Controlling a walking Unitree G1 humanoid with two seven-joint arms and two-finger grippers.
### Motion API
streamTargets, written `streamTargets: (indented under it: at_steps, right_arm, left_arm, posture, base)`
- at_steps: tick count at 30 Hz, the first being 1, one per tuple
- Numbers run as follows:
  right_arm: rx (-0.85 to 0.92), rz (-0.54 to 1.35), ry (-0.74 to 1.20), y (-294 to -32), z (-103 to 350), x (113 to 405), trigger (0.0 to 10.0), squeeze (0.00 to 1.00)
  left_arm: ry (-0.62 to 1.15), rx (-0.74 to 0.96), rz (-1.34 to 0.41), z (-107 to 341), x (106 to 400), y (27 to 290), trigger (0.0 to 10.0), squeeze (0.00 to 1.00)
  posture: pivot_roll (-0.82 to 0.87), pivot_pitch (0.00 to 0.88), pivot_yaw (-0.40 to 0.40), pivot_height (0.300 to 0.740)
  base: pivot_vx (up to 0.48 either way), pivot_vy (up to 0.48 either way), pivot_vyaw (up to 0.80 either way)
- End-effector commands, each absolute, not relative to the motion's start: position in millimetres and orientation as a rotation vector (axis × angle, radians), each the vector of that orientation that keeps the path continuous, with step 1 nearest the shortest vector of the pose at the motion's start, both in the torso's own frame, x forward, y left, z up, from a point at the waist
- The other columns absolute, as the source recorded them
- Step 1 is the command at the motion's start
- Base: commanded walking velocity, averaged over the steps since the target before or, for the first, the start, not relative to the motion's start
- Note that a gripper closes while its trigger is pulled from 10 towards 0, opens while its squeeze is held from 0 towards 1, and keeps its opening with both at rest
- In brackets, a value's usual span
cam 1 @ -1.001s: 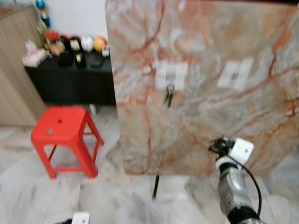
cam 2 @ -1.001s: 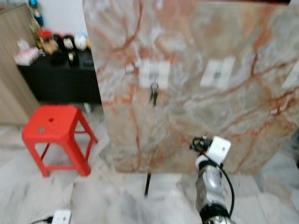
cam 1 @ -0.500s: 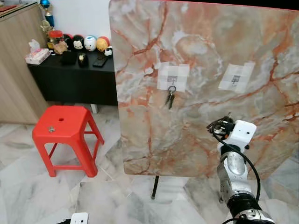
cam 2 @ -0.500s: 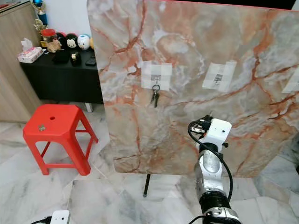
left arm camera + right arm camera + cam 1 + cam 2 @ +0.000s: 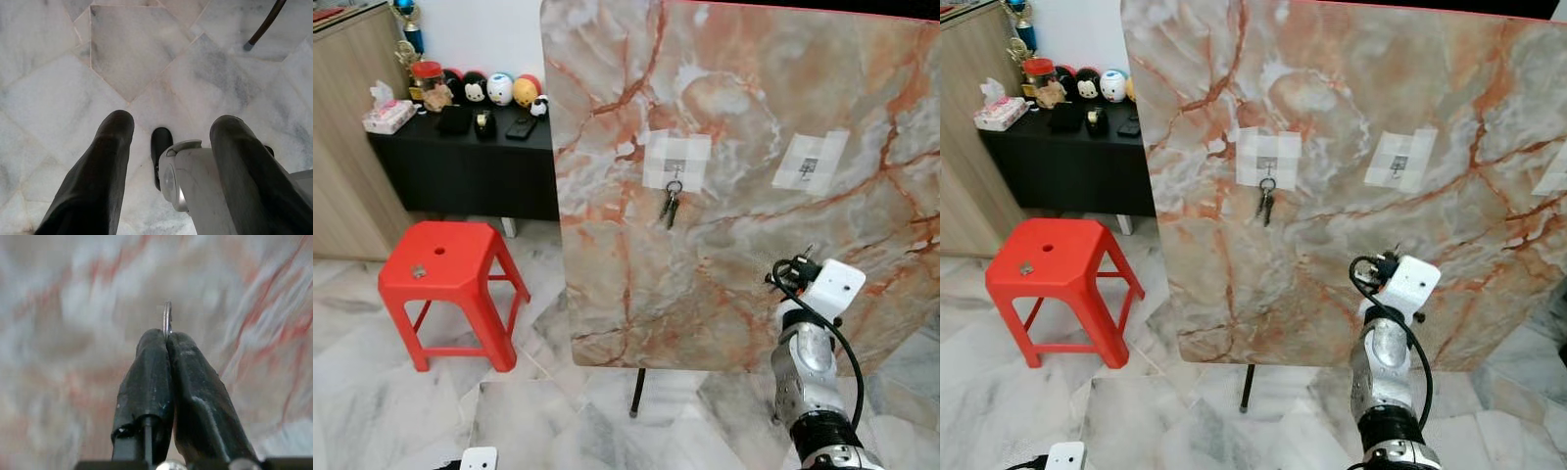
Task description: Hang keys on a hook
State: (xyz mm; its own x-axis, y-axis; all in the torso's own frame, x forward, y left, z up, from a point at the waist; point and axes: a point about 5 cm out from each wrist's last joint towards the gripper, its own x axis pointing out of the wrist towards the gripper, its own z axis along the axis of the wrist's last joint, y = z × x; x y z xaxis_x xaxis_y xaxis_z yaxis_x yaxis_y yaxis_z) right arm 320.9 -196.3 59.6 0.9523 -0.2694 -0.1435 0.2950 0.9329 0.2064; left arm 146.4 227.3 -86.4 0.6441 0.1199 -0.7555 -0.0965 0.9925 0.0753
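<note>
Nearest the camera, the left gripper (image 5: pixel 166 127) hangs low over the pale marble floor (image 5: pixel 132 54), its two black fingers (image 5: pixel 98 181) spread well apart with nothing between them; a black foot (image 5: pixel 160 147) shows on the tiles below. A little farther out, the right arm rises in front of the slab, and its right gripper (image 5: pixel 166 340) has both fingers pressed together on a thin metal ring (image 5: pixel 167 318) that sticks up past the tips. What hangs from that ring cannot be made out. Behind it stands one large marble board (image 5: pixel 744 117) veined in orange and grey, on a dark leg (image 5: pixel 637 392). The board carries two taped patches in the left eye view, each with one small hook: the left hook (image 5: pixel 674 172) and the right hook (image 5: pixel 810 166). One bunch of keys (image 5: pixel 669 206) already hangs from the left hook; the right hook is bare, above and apart from the right gripper. Left of the board stands one red stool (image 5: pixel 448 277) on the floor. Farther back, one black table (image 5: pixel 460 162) against the white wall bears a row of small round figures (image 5: pixel 499 90), a tissue box (image 5: pixel 387 116), and other small items too tiny to count.
</note>
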Motion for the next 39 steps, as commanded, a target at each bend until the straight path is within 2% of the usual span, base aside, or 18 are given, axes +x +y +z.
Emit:
streamTargets:
  at_steps: [1,4,15,19,21,23,24,30,39]
  right_arm:
    - [0.201,-0.259,0.195,-194,45,314,10.0,0.0]
    - [0.169,-0.287,0.267,-198,30,305,10.0,0.0]
    - [0.232,-0.344,0.482,-205,-11,273,10.0,0.0]
    - [0.23,-0.279,0.622,-199,-39,246,10.0,0.0]
    - [0.174,-0.247,0.677,-198,-48,236,10.0,0.0]
    - [0.116,-0.253,0.742,-202,-58,221,10.0,0.0]
    - [0.099,-0.289,0.814,-208,-68,204,10.0,0.0]
    - [0.105,-0.297,0.93,-210,-85,171,10.0,0.0]
    - [0.135,-0.273,0.891,-207,-83,176,10.0,0.0]
  left_arm:
    - [0.88,0.019,0.128,-89,141,226,10.0,0.0]
    - [0.875,0.032,0.143,-89,141,227,10.0,0.0]
    - [0.875,0.027,0.155,-88,143,228,10.0,0.0]
    - [0.874,0.025,0.155,-88,144,228,10.0,0.0]
    - [0.874,0.026,0.155,-88,145,228,10.0,0.0]
    - [0.872,0.026,0.155,-87,145,228,10.0,0.0]
    - [0.871,0.025,0.157,-87,145,228,10.0,0.0]
    - [0.871,0.028,0.154,-87,145,229,10.0,0.0]
    - [0.874,0.03,0.156,-87,145,231,10.0,0.0]
  posture:
    - [0.0,0.0,-0.086,0.74]
    - [0.01,0.0,-0.091,0.74]
    - [0.0,0.0,-0.092,0.74]
    - [0.0,0.0,-0.089,0.74]
    - [0.0,0.0,-0.089,0.74]
    - [-0.01,0.0,-0.089,0.74]
    - [0.0,0.0,-0.088,0.74]
    - [0.0,0.0,-0.082,0.74]
    - [-0.01,0.0,-0.078,0.74]
  base:
    - [0.0,0.0,0.0]
    - [0.0,0.0,0.0]
    - [0.0,0.0,0.0]
    - [0.0,0.0,0.0]
    - [0.0,0.0,0.0]
    - [0.0,0.0,0.0]
    - [0.0,0.0,0.0]
    - [0.126,0.0,0.0]
    - [0.289,0.0,0.0]
